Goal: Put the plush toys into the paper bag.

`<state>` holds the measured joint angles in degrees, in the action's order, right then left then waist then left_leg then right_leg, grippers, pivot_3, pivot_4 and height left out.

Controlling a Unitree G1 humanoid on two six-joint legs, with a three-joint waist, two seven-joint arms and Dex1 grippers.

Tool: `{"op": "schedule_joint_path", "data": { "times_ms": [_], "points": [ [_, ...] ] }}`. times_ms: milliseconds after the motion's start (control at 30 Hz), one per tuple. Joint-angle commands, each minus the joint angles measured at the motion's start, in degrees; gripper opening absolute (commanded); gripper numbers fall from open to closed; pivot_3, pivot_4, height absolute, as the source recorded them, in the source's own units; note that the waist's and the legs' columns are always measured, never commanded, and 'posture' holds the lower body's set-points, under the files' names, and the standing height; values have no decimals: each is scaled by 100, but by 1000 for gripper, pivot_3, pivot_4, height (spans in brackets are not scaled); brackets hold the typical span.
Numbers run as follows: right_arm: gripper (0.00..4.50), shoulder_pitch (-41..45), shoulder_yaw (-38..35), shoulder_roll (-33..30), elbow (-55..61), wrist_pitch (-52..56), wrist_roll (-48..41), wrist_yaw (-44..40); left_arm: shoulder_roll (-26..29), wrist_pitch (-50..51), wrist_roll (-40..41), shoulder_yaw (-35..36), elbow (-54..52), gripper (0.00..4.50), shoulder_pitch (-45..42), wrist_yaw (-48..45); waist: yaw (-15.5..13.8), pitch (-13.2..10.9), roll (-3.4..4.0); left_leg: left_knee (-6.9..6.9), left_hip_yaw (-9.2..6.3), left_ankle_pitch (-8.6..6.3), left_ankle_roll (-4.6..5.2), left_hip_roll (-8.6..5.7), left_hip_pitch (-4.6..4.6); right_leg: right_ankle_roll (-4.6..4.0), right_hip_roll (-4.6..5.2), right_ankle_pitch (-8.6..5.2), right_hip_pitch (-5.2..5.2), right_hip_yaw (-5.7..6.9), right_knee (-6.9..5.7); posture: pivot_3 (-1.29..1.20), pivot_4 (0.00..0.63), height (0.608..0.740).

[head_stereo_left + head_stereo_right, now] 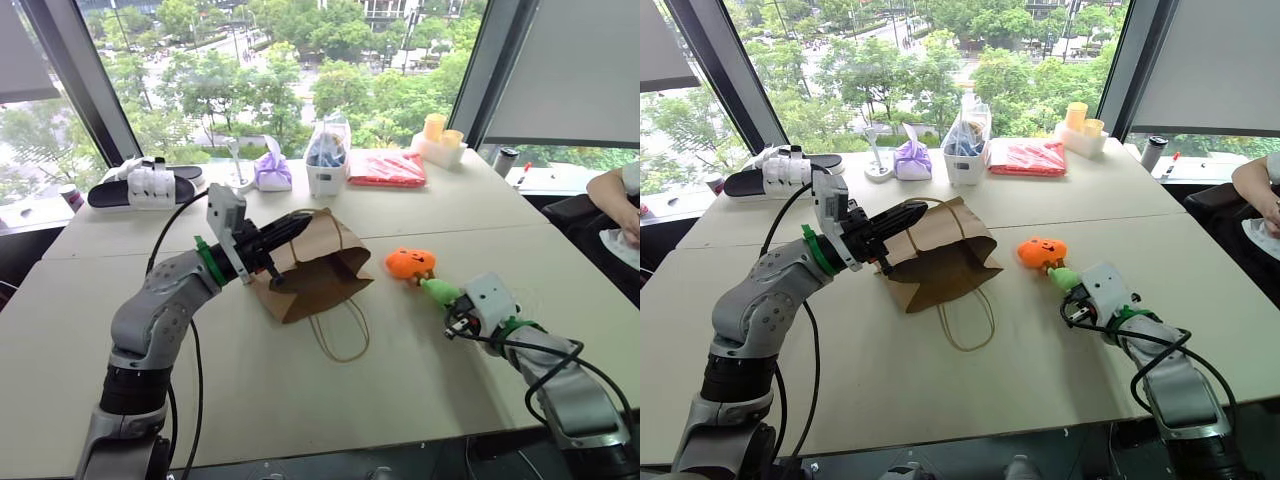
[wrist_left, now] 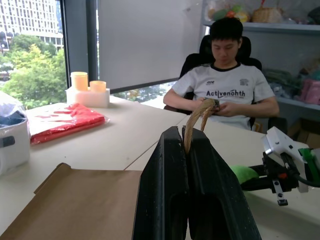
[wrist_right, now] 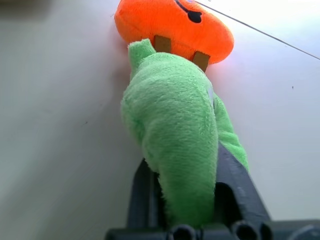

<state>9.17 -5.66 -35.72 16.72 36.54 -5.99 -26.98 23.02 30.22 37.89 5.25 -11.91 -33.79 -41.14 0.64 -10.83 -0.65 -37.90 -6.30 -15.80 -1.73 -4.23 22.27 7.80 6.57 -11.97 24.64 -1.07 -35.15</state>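
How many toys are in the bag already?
None yet. The left pincer is shut on a cord handle of the paper bag, holding it ready. The right pincer is shut on the green plush toy, which sits by the orange plush toy on the table. Both toys have yet to go in.

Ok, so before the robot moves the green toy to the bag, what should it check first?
1. Right tool squeezing the green plush toy: ok, fingers pinch it on both sides.
2. Left tool shut on the bag's cord handle: ok.
3. Paper bag mouth wide enough: ok, it gapes open.
4. Orange plush toy clear of the green one: not ok, they touch.
5. Table between toy and bag free: ok.
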Motion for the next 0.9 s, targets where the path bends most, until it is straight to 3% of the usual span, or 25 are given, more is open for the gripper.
{"op": "schedule_joint_path", "data": {
  "times_ms": [33,167,267,500,833,900],
  "points": [
    [22,6,-174,-317,1090,313,-723,-741,50,-42,79,99,-149,0,-117,-18,-1,-1,1,0,-1,0,0,0,0,0,0,0,0,0,0,0,150,740],
    [22,470,182,-189,1911,897,-1499,-1046,18,55,155,96,-120,0,-197,2,21,-1,-1,0,-8,-2,3,2,0,1,0,0,-1,2,1,0,150,740],
    [22,995,955,168,1601,735,-1298,-983,-2,92,175,59,-89,0,-267,-38,27,-1,-2,-2,-12,-1,2,6,-6,0,-4,0,-3,1,-1,0,150,740],
    [22,1956,2030,1340,-9,-203,-545,-487,-84,174,225,23,-172,0,-266,18,13,-1,-5,-4,-13,-1,1,-3,-2,1,2,0,-4,2,2,0,150,740],
    [22,2861,2188,2692,-2262,-1890,-85,-293,-143,268,265,74,-348,0,-156,216,38,-1,-5,2,-16,15,-26,-1,-2,0,0,0,5,1,-3,0,150,740],
    [867,2932,2172,2871,-2567,-2134,-36,-272,-152,256,252,76,-349,0,-134,239,38,-1,-5,3,-17,18,-32,-1,-2,0,-1,1,7,1,-5,0,150,740]
  ]
}}
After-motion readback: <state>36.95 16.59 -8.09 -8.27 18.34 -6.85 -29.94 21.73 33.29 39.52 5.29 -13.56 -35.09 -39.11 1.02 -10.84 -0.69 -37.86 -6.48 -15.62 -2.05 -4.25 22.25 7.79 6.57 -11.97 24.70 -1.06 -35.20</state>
